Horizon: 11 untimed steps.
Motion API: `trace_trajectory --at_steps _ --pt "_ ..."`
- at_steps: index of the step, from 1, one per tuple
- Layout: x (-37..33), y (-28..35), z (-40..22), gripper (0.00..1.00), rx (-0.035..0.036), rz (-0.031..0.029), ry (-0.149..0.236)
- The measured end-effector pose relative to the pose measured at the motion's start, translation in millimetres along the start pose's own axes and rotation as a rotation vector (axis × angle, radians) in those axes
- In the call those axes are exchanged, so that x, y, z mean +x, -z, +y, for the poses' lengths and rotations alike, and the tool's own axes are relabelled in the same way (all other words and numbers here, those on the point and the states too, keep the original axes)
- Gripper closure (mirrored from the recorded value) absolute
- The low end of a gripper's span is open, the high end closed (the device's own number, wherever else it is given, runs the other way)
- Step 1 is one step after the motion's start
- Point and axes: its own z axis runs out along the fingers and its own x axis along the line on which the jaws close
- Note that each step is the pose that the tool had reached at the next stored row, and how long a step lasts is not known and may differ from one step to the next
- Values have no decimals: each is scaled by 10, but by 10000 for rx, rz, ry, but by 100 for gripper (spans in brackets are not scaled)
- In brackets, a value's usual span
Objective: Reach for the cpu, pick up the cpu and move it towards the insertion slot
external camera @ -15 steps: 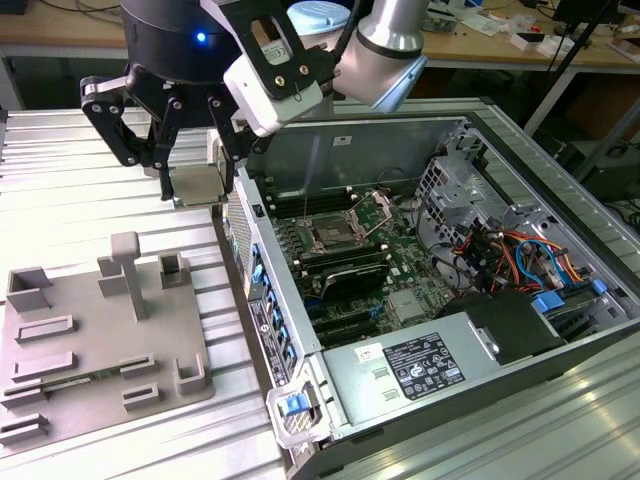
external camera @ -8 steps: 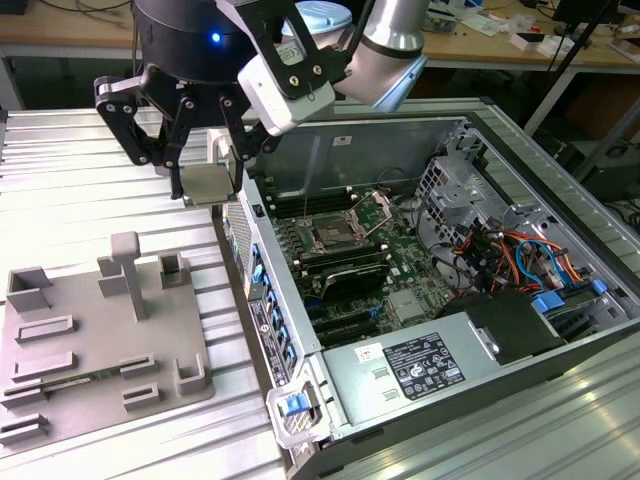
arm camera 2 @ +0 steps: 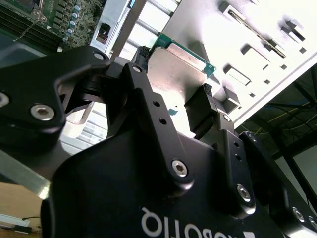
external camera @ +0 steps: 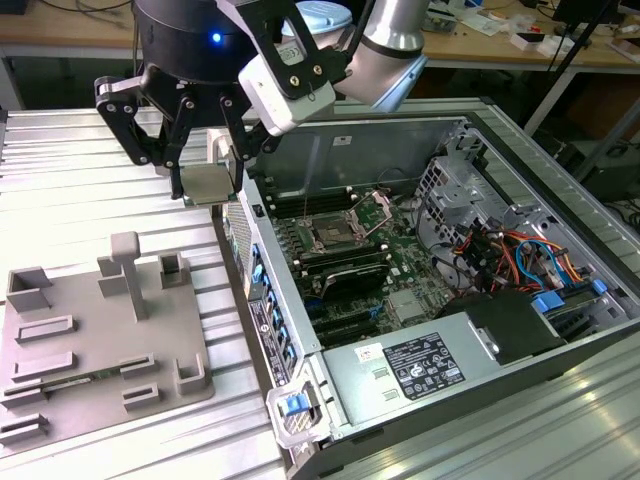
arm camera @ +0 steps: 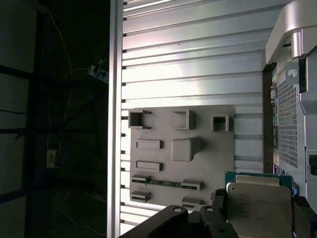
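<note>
Fingers (arm camera 2: 210, 101) clamped on cpu (arm camera 2: 176, 67), cpu (external camera: 207, 183) held in air by gripper (external camera: 205, 165) over worktop (external camera: 60, 190), just beside case wall; slot (external camera: 330, 238) seen on motherboard inside case; fixture plate (external camera: 95, 350) lying below on worktop

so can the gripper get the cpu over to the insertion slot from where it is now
Probably yes. The gripper holds the cpu raised beside the open computer case, above its side wall. The insertion slot lies uncovered on the motherboard, with nothing visible standing between them.
</note>
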Motion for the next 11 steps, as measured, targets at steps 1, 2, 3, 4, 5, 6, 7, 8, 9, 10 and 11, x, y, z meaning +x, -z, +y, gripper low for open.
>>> trace_trajectory --at_steps 1,2,3,4,5,6,7,8,9,10,11 --pt "0 0 0 45 -1 -1 0" --pt "-3 -1 0 45 -1 -1 1" --pt "-7 -1 0 45 -1 -1 2" --pt "-13 0 0 45 0 0 2" --pt "-20 0 -1 45 0 0 1" --pt "-32 -1 -1 45 0 -1 1" --pt "-43 0 -1 45 0 0 1" --pt "-58 0 -1 45 0 0 1" --pt "-73 -1 -1 45 0 0 0" --pt "-96 -1 -2 45 0 0 0" --pt "-122 -1 -2 45 0 0 0"
